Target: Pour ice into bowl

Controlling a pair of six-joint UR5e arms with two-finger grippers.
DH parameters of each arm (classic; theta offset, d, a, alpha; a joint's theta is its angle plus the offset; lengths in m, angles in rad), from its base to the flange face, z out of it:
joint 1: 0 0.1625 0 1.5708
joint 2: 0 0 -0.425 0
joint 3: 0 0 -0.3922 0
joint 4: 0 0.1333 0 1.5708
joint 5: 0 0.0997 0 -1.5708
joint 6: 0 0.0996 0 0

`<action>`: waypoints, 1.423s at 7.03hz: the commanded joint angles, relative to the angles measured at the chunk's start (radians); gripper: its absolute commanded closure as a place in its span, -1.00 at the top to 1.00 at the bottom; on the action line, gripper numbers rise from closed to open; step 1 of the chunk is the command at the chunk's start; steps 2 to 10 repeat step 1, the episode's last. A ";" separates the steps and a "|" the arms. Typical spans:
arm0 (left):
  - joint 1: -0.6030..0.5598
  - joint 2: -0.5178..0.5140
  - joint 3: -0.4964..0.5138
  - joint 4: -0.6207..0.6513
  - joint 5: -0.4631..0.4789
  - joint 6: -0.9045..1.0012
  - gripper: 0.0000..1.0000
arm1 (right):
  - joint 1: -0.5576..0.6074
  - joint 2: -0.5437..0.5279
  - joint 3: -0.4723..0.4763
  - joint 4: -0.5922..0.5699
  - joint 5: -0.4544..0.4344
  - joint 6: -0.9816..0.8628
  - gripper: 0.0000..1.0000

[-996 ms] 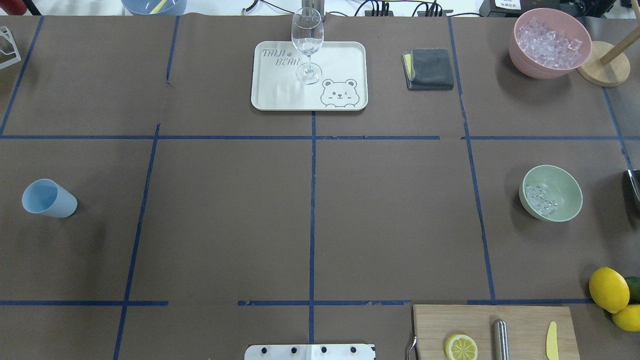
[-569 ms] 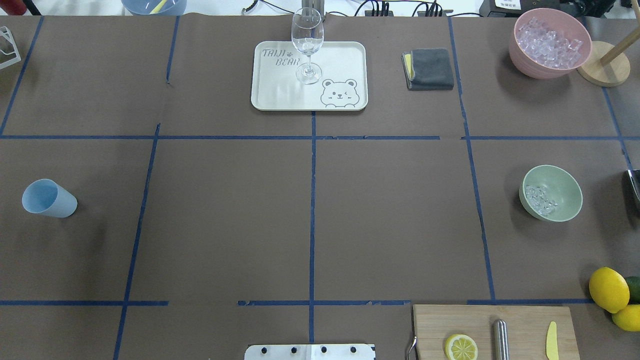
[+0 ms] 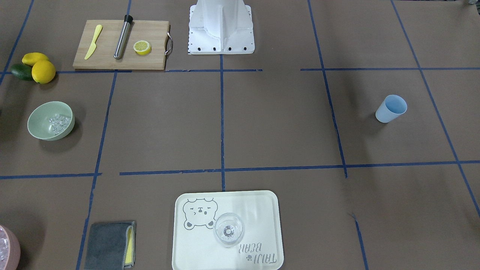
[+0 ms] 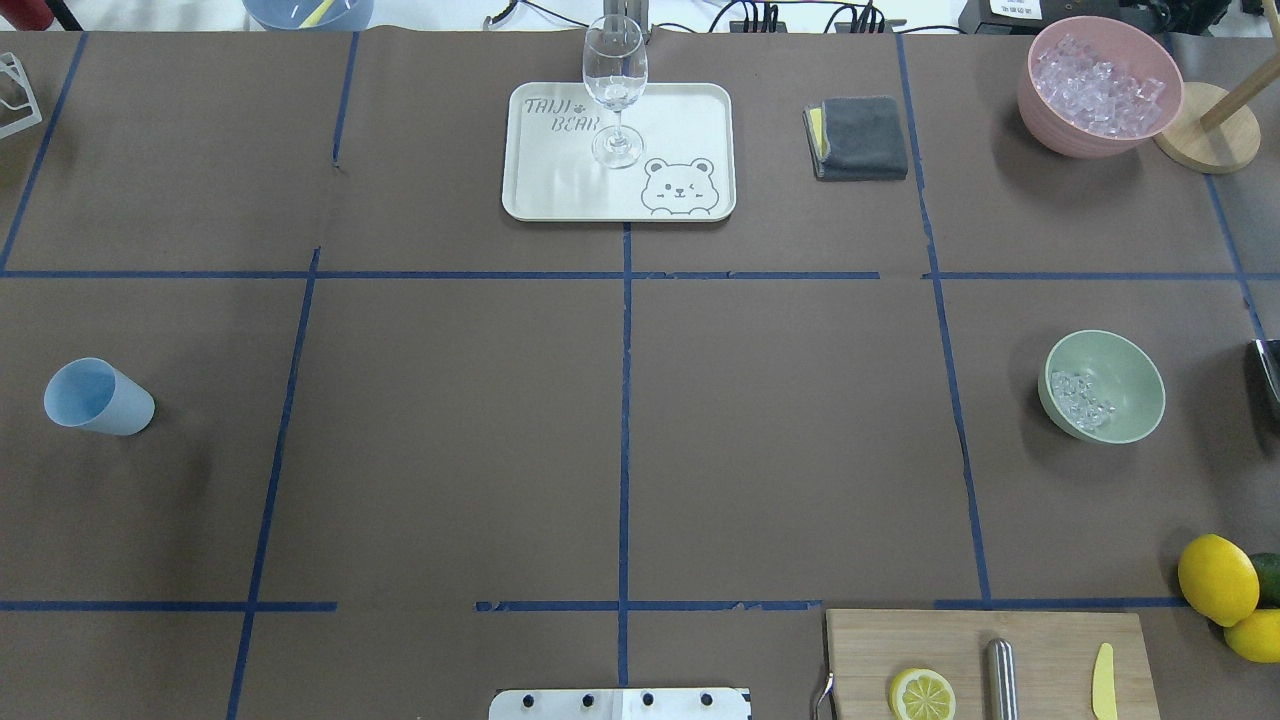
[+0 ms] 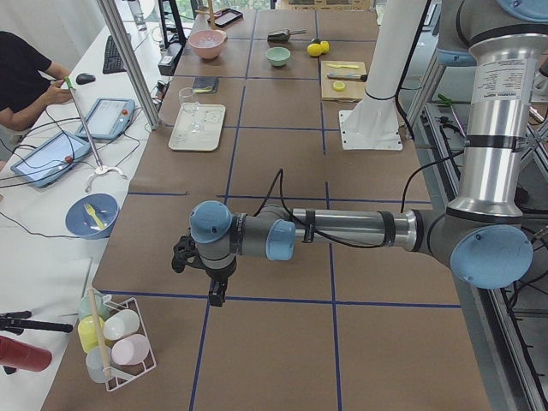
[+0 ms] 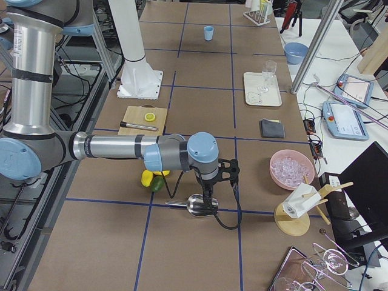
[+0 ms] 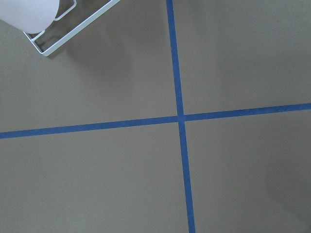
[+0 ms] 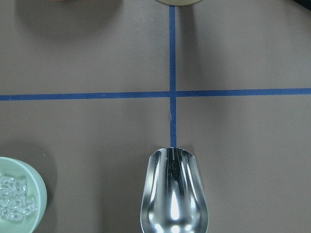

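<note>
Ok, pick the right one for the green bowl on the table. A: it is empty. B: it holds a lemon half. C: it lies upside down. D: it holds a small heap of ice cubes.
D: a small heap of clear ice lies inside the green bowl, which stands open side up.

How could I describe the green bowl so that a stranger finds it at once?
On the robot's right side, find the wooden cutting board and the lemons beside it. Farther out stands the bowl: sage green with few ice cubes, unlike the pink bowl heaped with them.
</note>
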 commanded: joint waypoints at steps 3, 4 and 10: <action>0.000 -0.002 0.002 -0.001 0.000 0.000 1.00 | 0.000 0.001 0.001 0.001 0.000 0.000 1.00; 0.000 -0.002 0.002 -0.001 0.000 0.000 1.00 | 0.000 0.001 0.001 0.001 0.000 0.000 1.00; 0.000 -0.002 0.002 -0.001 0.000 0.000 1.00 | 0.000 0.001 0.001 0.001 0.000 0.000 1.00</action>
